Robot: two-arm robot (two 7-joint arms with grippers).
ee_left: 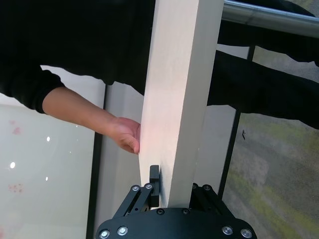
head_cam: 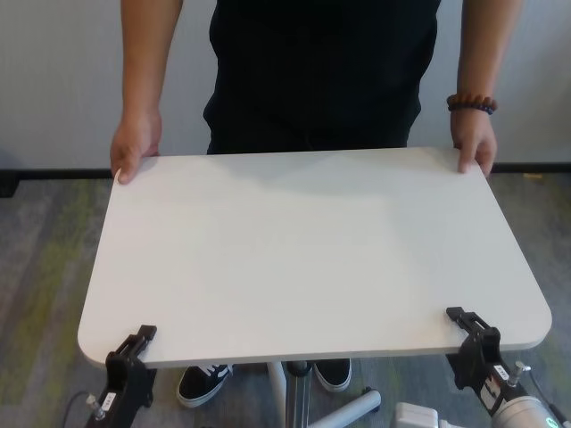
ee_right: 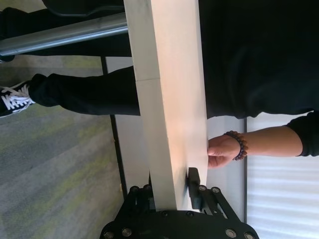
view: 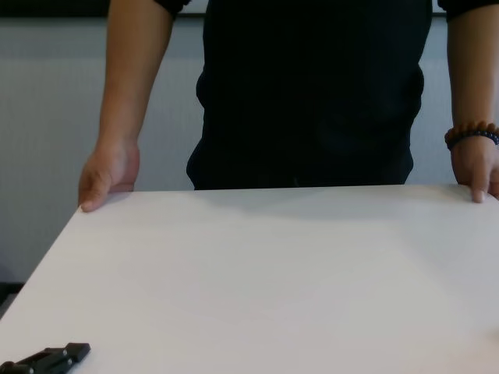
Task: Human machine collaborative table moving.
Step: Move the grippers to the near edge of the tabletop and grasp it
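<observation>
The white table (head_cam: 312, 259) stands between me and the human (head_cam: 321, 71) in a black shirt. The human's hands hold the two far corners, one hand (head_cam: 134, 147) bare, the other (head_cam: 473, 147) with a brown beaded bracelet. My left gripper (head_cam: 134, 343) is shut on the near edge at the left corner. My right gripper (head_cam: 471, 325) is shut on the near edge at the right corner. The left wrist view shows the table's edge (ee_left: 179, 99) clamped in the left gripper (ee_left: 172, 191). The right wrist view shows the edge (ee_right: 174, 99) in the right gripper (ee_right: 174, 191).
The slim metal pole leg (head_cam: 278, 392) and a base foot (head_cam: 348, 412) show under the tabletop, with the human's black sneakers (head_cam: 203, 382) beside them. Grey-green carpet (head_cam: 45, 267) lies around. A pale wall (head_cam: 53, 80) stands behind the human.
</observation>
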